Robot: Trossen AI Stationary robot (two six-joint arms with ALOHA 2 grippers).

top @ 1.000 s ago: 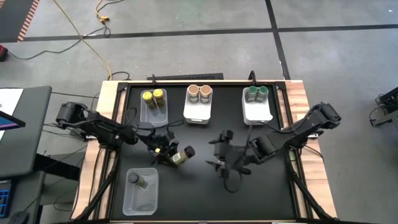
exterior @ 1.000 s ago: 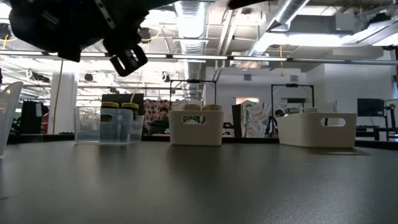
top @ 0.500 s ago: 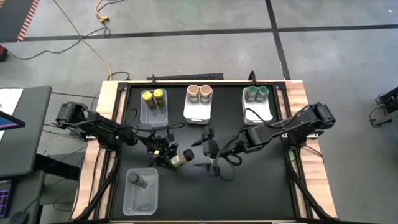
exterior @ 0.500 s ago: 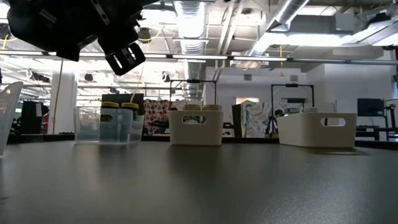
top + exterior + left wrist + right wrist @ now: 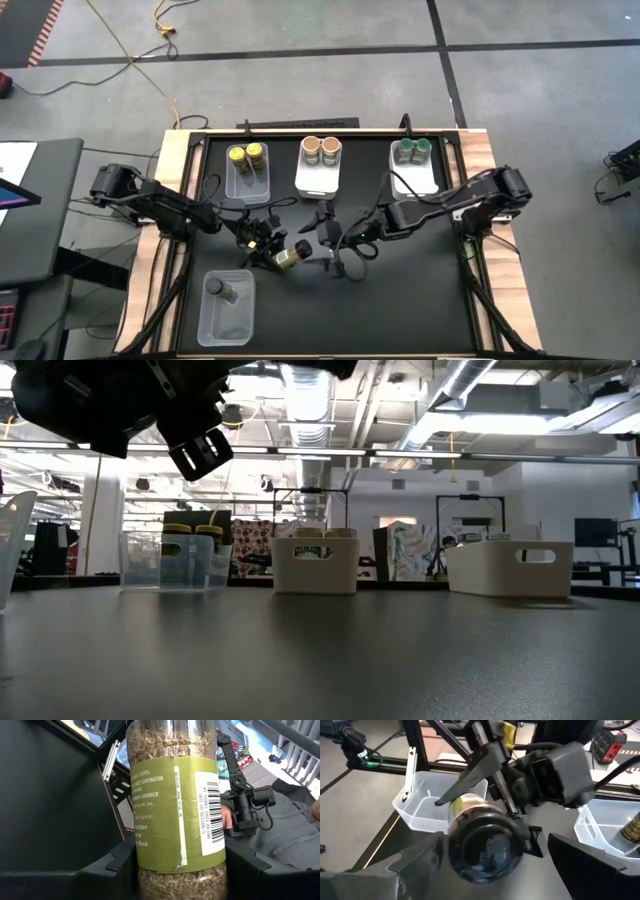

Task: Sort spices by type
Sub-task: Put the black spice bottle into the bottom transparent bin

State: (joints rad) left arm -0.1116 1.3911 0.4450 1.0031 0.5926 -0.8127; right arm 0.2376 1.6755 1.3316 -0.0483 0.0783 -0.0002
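A spice jar (image 5: 289, 256) with a green label and a dark grey top (image 5: 485, 851) is held by my left gripper (image 5: 268, 248) above the middle-left of the table. It fills the left wrist view (image 5: 175, 805). My right gripper (image 5: 328, 243) is open just to the jar's right. Its two fingers (image 5: 415, 865) stand on either side of the jar's dark top, and I see a gap to each. Other jars stand in bins: yellow tops (image 5: 247, 154), tan tops (image 5: 321, 150), green tops (image 5: 411, 151) and one dark grey top (image 5: 216, 287). My left gripper pinches the jar's labelled body (image 5: 142, 857) between its two fingers, one on each side. It comes from the table's left. The jar is lifted clear of the table and lies about level, its dark top toward the table's right.
Along the far edge stand a clear bin (image 5: 248, 180), a white bin (image 5: 318, 182) and a white bin (image 5: 412, 182). A clear bin (image 5: 226, 318) stands at the near left. The black table top (image 5: 400, 300) is bare at the near right.
My right gripper has gone toward the table's left and stands at the jar's dark top, still open. My left gripper and the jar have hardly moved.
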